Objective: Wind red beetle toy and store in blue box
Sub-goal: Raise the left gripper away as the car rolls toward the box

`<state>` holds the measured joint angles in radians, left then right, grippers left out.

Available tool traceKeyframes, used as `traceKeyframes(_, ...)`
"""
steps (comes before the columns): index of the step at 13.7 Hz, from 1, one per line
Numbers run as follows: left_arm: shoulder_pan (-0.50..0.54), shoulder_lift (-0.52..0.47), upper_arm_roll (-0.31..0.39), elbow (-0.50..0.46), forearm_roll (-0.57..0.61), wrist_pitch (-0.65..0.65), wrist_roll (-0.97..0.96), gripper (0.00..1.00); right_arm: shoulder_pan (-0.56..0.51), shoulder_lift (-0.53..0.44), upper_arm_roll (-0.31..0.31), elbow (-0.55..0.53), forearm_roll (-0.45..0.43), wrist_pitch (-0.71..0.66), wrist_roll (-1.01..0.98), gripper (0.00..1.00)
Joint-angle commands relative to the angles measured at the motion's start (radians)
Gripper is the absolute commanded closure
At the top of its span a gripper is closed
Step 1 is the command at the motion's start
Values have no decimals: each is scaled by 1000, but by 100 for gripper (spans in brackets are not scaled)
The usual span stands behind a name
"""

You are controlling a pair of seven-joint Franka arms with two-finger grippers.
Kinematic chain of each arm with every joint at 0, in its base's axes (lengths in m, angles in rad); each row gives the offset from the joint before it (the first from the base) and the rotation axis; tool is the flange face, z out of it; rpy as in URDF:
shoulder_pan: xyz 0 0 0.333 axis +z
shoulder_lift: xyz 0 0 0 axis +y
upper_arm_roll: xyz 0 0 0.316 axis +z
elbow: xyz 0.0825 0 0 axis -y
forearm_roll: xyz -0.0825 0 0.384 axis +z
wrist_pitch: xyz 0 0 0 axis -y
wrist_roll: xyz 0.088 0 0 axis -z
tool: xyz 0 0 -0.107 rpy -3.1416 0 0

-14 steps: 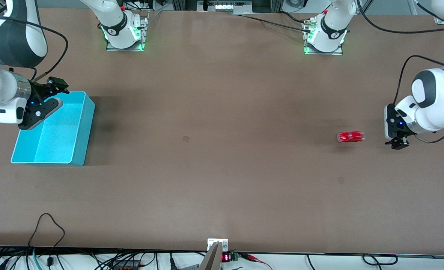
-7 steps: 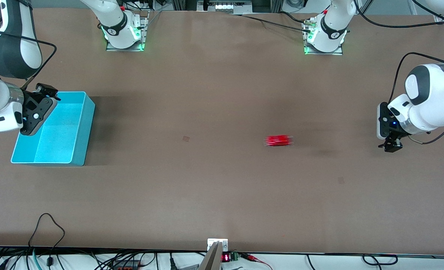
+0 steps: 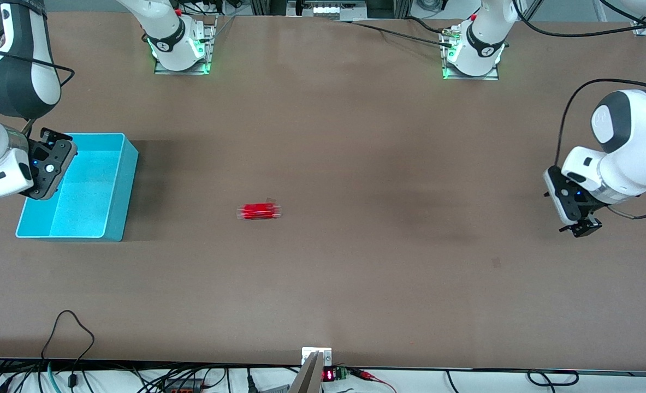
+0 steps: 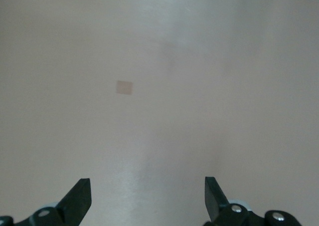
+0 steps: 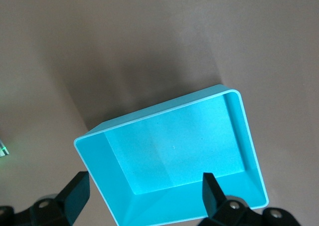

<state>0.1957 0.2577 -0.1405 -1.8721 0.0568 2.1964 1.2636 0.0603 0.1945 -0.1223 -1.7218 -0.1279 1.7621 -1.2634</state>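
Both end effectors stand with fingers spread and empty. Left end effector hangs over bare table at the left arm's end, nothing between its fingertips but a small tan patch on the surface. Right end effector hovers over the edge of the blue box, whose empty turquoise floor shows in the right wrist view.

Between them, well apart from both, the red beetle toy sits on the open table, smeared lengthwise as though rolling, closer to the box than to the left arm.

Risks from here look plain. A toy running under its own spring may strike the box's outer wall and stop or veer, since nothing would lift it over the rim. It may also roll toward the table edge. Either arm would have a long reach to catch it, and pinching so small and glossy a car could squirt it from the fingers.
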Motion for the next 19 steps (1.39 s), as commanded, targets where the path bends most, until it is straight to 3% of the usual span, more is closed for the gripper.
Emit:
traceKeyframes(1,-35,-3,9,41,-9,-17,-314,0,-8,8,7,-2,-12,29,-74,0)
traceKeyframes(6,-55,-34,19,96,-9,-27,-833,0,-13,28,7,-1,-12,57,-192,0)
traceKeyframes(9,-123,-46,94,163,-6,-114,-1064,0,-14,37,7,-1,-15,74,-246,0)
traceKeyframes(14,-163,-87,120,358,-12,-404,-1282,0,-10,39,7,2,-3,99,-261,0)
traceKeyframes(16,-185,-136,146,363,-40,-473,-1360,0,-5,39,9,2,2,126,-260,0)
traceKeyframes(19,-171,-143,127,364,-49,-497,-1338,0,-3,60,10,-1,28,161,-260,0)
